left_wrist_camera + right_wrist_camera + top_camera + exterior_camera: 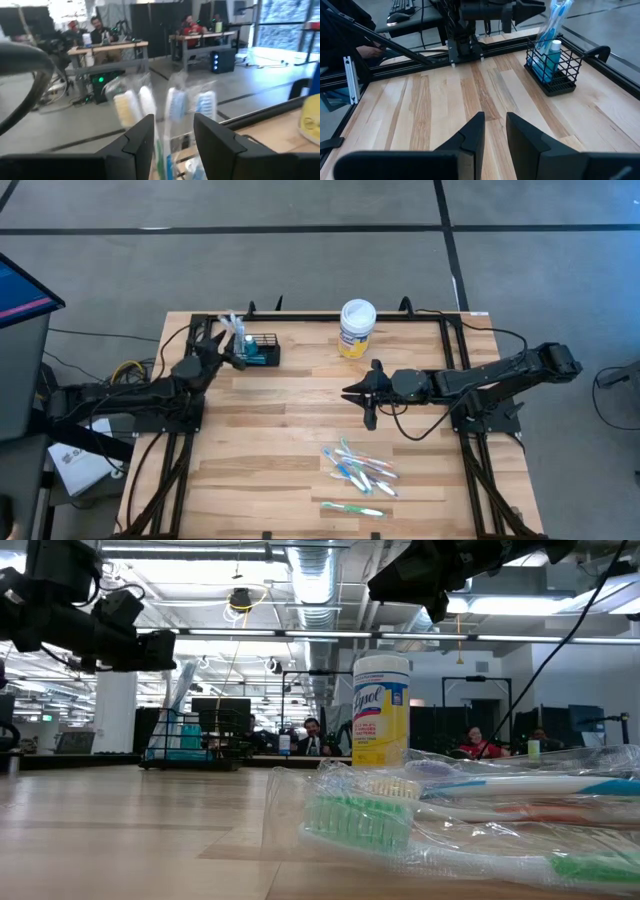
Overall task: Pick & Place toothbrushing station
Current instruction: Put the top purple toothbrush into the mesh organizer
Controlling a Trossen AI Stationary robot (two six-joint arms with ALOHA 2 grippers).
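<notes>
High view, I see my left hand [237, 352] at the black mesh basket [262, 352] near the worktop's [280, 430] eleven o'clock corner, left wrist view, fingers slightly parted around wrapped toothbrushes [172, 112], right wrist view, right hand [493, 127] empty, narrowly open.

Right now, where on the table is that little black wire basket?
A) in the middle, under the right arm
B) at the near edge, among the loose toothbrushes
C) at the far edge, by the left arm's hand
C: the overhead view shows the basket at the far edge, beside the left hand.
</notes>
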